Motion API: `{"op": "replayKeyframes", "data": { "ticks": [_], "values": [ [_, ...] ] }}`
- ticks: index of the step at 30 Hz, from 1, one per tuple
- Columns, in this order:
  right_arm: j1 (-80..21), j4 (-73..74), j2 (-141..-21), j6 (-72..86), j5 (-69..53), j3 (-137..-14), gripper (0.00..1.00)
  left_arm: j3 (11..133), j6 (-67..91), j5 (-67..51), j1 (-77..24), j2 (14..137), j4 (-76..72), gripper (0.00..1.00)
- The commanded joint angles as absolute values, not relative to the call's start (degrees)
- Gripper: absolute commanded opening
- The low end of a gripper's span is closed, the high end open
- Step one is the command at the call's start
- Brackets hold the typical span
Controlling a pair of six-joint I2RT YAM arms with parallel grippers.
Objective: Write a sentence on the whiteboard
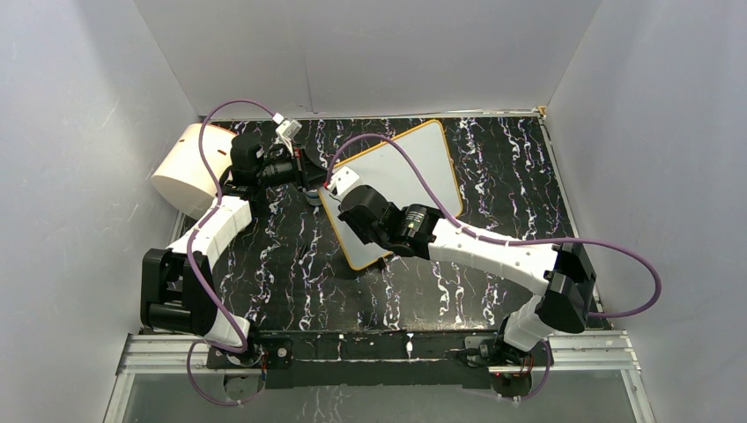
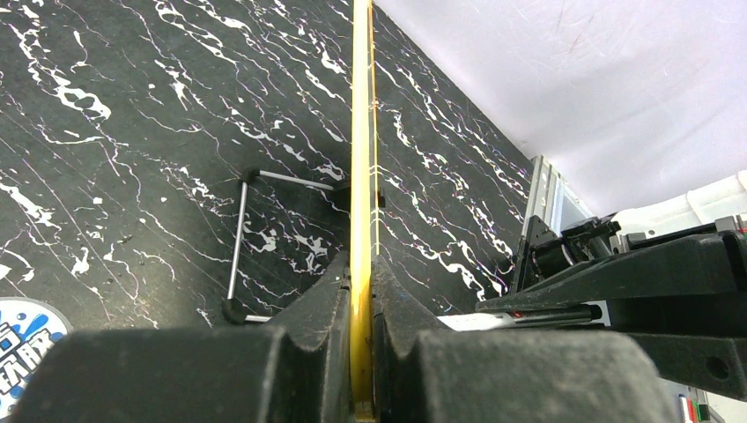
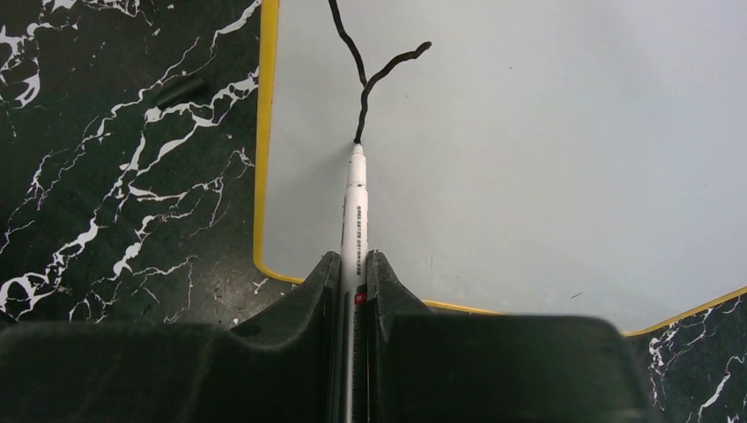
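At the near end of the right wrist view, the right tool [image 3: 354, 261] is pinched narrow on a white marker [image 3: 356, 198]. The barrel runs straight out between the two dark fingers to a black nib that meets the foot of a fresh stroke. That stroke is the start of the sentence [image 3: 368, 84]: two thin, wobbly black lines that join and drop to the nib, which reads as a capital Y. I judge the work to be at its first letter, with nearly all the words yet to come. The nib seems to rest on the surface, though from this angle contact cannot be confirmed. The next move calls for lifting the nib clear, shifting sideways over bare board, and setting down lightly for the following letter, with even pressure so the line does not wander. The whiteboard [image 3: 546, 167] is glossy and pale, unmarked apart from that letter, with an orange-yellow rim and rounded corners. It sits on the black, white-veined tabletop [image 3: 106, 185], turned at a diagonal near the middle. Farther out, the left tool [image 2: 361, 282] is clamped on the board's edge, seen edge-on as a yellow strip between its fingers, steadying it for writing. A thin wire leg [image 2: 236, 238] lies just beside that edge. Beyond, by the far left wall, stands a cream cylinder [image 1: 181, 172].
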State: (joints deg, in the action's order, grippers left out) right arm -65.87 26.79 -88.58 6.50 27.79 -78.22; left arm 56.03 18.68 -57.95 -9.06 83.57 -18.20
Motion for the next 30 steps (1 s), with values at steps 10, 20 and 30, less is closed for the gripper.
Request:
{"op": "replayKeyframes", "data": {
  "ticks": [10, 20, 30],
  "values": [
    [-65.9, 23.6, -85.7, 7.6, 28.7, -77.1, 0.0, 54.4, 17.0, -60.0, -10.6, 84.3, -15.4, 0.0],
    [-65.8, 17.9, -81.6, 7.3, 32.5, -73.1, 0.0, 54.4, 17.0, -60.0, -10.6, 84.2, -15.3, 0.0],
    [-65.7, 16.3, -82.9, 7.1, 32.8, -72.9, 0.0, 54.4, 17.0, -60.1, -10.6, 84.2, -15.3, 0.0]
  ]
}}
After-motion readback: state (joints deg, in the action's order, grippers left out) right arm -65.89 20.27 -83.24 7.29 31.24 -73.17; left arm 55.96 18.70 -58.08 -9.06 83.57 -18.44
